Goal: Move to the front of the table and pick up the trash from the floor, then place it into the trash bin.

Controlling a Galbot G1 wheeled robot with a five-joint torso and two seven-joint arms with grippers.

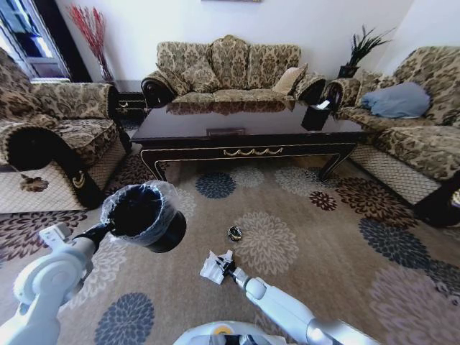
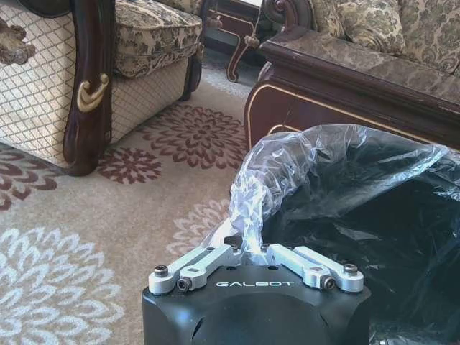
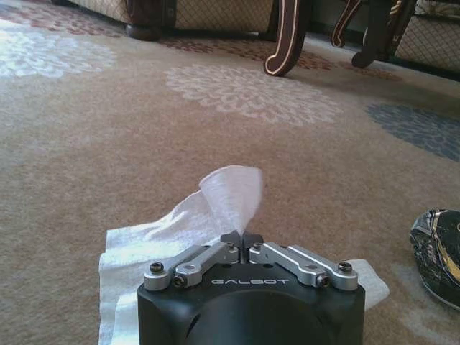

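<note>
The right wrist view shows the right end effector (image 3: pixel 242 238), marked GALBOT, pinched shut on the white tissue (image 3: pixel 208 215) lying on the carpet, with the small dark round object (image 3: pixel 438 251) at the frame's right edge. The left wrist view shows the left end effector (image 2: pixel 246 248) closed on the liner of the trash bin (image 2: pixel 374 215). In the head view's lower left the bin hangs clear of the floor, the table (image 1: pixel 244 126) at upper centre.

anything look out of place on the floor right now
Yes: litter on the patterned carpet in front of the coffee table. A crumpled white tissue lies there, pinched by the right claw, with a small dark shiny object beside it. The trash bin hangs off the floor, gripped at its liner by the left claw.
</note>
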